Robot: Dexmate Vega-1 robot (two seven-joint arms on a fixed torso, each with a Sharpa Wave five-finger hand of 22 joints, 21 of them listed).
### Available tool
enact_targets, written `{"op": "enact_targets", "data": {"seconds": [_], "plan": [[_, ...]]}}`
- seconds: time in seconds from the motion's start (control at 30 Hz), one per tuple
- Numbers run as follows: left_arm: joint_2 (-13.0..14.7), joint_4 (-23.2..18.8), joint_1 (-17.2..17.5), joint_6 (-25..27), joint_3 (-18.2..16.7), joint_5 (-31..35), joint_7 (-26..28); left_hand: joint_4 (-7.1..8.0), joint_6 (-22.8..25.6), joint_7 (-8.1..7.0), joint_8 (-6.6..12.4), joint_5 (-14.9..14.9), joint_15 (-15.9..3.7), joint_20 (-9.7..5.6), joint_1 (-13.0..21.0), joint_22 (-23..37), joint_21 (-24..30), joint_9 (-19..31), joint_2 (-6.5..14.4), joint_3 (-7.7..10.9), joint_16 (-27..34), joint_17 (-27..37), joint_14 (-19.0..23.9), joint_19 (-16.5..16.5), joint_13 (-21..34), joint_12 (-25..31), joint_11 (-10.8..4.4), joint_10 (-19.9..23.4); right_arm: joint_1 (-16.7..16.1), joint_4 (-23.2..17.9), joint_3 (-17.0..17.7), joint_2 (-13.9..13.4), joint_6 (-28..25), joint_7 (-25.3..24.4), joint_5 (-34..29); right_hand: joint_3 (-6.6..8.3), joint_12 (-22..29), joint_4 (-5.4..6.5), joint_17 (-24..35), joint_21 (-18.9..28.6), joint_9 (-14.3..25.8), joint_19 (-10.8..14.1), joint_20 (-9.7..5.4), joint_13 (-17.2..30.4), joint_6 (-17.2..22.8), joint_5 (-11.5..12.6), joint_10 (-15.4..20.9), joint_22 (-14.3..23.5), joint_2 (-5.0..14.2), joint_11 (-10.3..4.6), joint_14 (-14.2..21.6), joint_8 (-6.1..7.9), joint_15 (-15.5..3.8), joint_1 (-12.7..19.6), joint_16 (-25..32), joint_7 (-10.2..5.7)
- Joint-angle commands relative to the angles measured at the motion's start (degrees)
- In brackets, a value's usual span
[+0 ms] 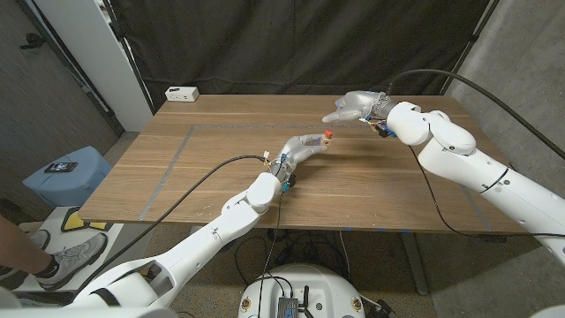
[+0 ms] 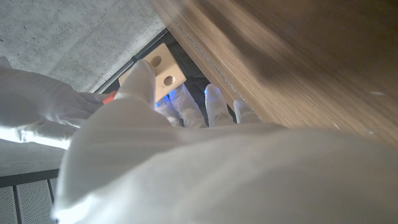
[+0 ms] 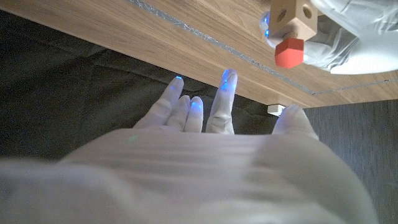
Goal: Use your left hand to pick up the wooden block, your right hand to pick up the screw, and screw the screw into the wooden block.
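My left hand [image 1: 305,147] holds the small wooden block [image 1: 323,139] up over the middle of the table. The red screw [image 1: 328,132] sticks out of the block. In the left wrist view the block [image 2: 165,71] shows two round holes, pinched at the tips of my left hand [image 2: 186,162]. The right wrist view shows the block [image 3: 293,12] with the red screw head [image 3: 289,53] on it. My right hand [image 1: 351,107] hovers a little beyond and to the right of the block, fingers spread, holding nothing. Its spread fingers [image 3: 193,112] are apart from the screw.
A white box [image 1: 182,93] lies at the table's [image 1: 221,168] far left corner. Grey tape lines run across its left half. A blue stool [image 1: 66,173] and a person's shoe [image 1: 75,251] are on the floor to the left. A black cable [image 1: 199,184] trails along my left arm.
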Motion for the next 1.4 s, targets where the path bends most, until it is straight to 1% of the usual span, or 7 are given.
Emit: {"op": "enact_targets", "data": {"seconds": [0.03,0.27,0.53,0.63,0.87,1.03,1.4], "plan": [[-0.8,1.7,-0.7,-1.5,-0.1,-0.1,0.2,0.11,0.5,-0.08,0.47,0.5,-4.82,0.38,-0.4,0.2,0.1,0.2,-0.1,0.27,-0.1,0.2,0.3,0.1,0.2,0.3,-0.39,0.1,-5.2,1.3,5.4,0.9,-0.7,-8.0,11.0,-0.17,0.1,0.03,0.1,0.0,-0.1,-0.5,0.03,0.1,-0.9,0.4,0.2,0.2,0.21,0.41,0.2,-0.65,0.34,-0.5,-0.2,0.21],[-1.4,3.1,-1.5,-2.2,0.0,-0.2,0.1,0.12,0.5,-0.13,0.48,0.5,-4.87,0.36,-0.5,0.2,0.2,0.2,-0.1,0.31,-0.2,0.2,0.4,0.1,0.2,0.4,-0.41,0.2,-7.4,2.2,7.0,1.4,0.2,-12.3,17.4,-0.07,0.2,-0.13,0.0,0.1,-0.2,-0.6,0.07,0.1,-1.8,0.5,0.2,0.2,0.52,0.40,0.2,-1.33,0.43,-0.3,-0.2,0.59],[-1.9,4.1,-1.9,-2.5,0.0,-0.6,-0.3,0.21,0.6,-0.07,0.50,0.5,-4.87,0.49,-0.7,0.2,0.2,0.2,-0.1,0.34,-0.2,0.2,0.4,0.1,0.3,0.5,-0.41,0.4,-10.4,3.7,8.7,2.6,3.0,-17.9,24.3,0.03,0.2,-0.33,0.0,0.0,-0.5,-0.9,0.27,0.1,-4.3,0.5,-0.1,0.2,1.08,0.44,0.1,-3.04,0.60,-0.3,-0.2,0.96],[-1.9,4.2,-1.9,-2.5,0.0,-0.7,-0.3,0.18,0.6,-0.11,0.50,0.5,-4.81,0.47,-0.7,0.2,0.2,0.2,-0.2,0.35,-0.2,0.2,0.4,0.1,0.3,0.5,-0.41,0.4,-11.6,4.3,9.2,3.2,4.6,-20.4,26.2,0.15,0.0,-0.44,0.0,0.1,-0.6,-1.0,0.29,0.1,-5.7,0.5,-0.6,0.2,1.46,0.50,0.0,-3.93,0.56,-0.2,-0.3,1.01],[-2.2,4.8,-2.2,-2.6,0.0,-1.2,-0.5,0.24,0.7,-0.16,0.53,0.5,-4.82,0.48,-0.8,0.2,0.2,0.2,-0.2,0.36,-0.2,0.2,0.4,0.2,0.3,0.5,-0.41,0.4,-13.7,5.1,9.6,4.0,7.3,-24.8,28.9,0.46,-0.1,-0.63,0.0,0.0,-0.7,-1.4,0.27,0.1,-6.7,0.5,-1.3,0.2,2.19,0.34,-0.2,-4.77,0.71,0.1,-0.3,0.96],[-2.3,5.0,-2.2,-2.7,-0.1,-1.4,-0.5,0.21,0.7,-0.20,0.53,0.5,-4.78,0.54,-0.9,0.2,0.2,0.2,-0.2,0.39,-0.3,0.2,0.3,0.2,0.3,0.4,-0.42,0.4,-14.9,6.0,9.9,4.9,9.3,-27.1,31.1,0.90,-0.1,-1.10,0.0,0.0,-1.0,-2.2,0.36,0.1,-10.7,0.1,-2.1,0.3,3.35,0.38,-1.0,-7.42,1.13,0.5,-0.4,1.19],[-2.8,5.9,-2.3,-3.7,0.0,-1.3,0.0,0.19,0.7,-0.22,0.51,0.5,-4.86,0.56,-1.0,0.2,0.2,0.2,-0.2,0.45,-0.2,0.2,0.3,0.2,0.3,0.4,-0.42,0.4,-17.4,8.5,11.1,7.6,13.9,-29.6,38.2,1.40,-0.2,-2.20,-0.1,-0.1,-1.2,-3.2,0.64,0.1,-14.3,0.3,-3.4,0.3,3.85,0.47,-1.9,-10.04,1.47,1.5,-0.7,1.94]]}}
